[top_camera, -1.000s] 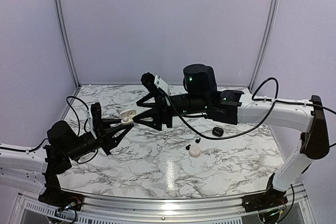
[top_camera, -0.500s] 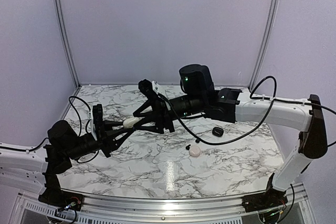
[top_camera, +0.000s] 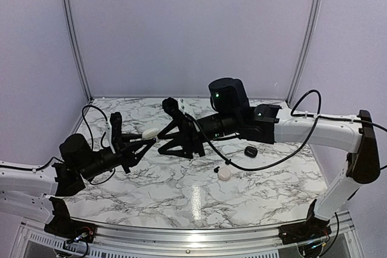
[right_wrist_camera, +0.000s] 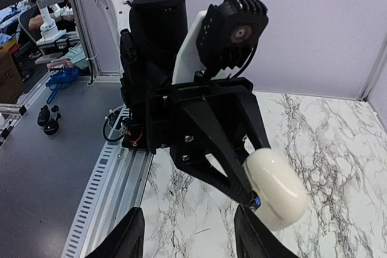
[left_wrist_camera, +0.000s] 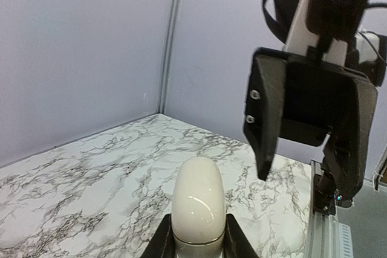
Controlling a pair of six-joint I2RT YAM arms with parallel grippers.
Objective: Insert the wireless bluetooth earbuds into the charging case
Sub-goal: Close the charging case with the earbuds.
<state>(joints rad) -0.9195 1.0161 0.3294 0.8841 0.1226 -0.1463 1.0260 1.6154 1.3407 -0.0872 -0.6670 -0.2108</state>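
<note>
The left hand (top_camera: pixel 144 141) pinches the white case (top_camera: pixel 150 132) tight — the right hand (right_wrist_camera: pixel 190 238) is half open, holding nothing. A bump could knock it loose.

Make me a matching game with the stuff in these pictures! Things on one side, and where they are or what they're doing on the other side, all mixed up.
Things:
1. white egg-shaped plastic case
2. black pebble-shaped plastic case
3. round white plastic piece
4. right gripper

Places or states:
A. open, holding nothing
B. lying on the marble table right beside a tiny black earbud
C. pinched in the left gripper, up above the table
D. lying on the table by itself, near the right arm

Right pairs: 1-C, 2-D, 3-B, 4-A
</note>
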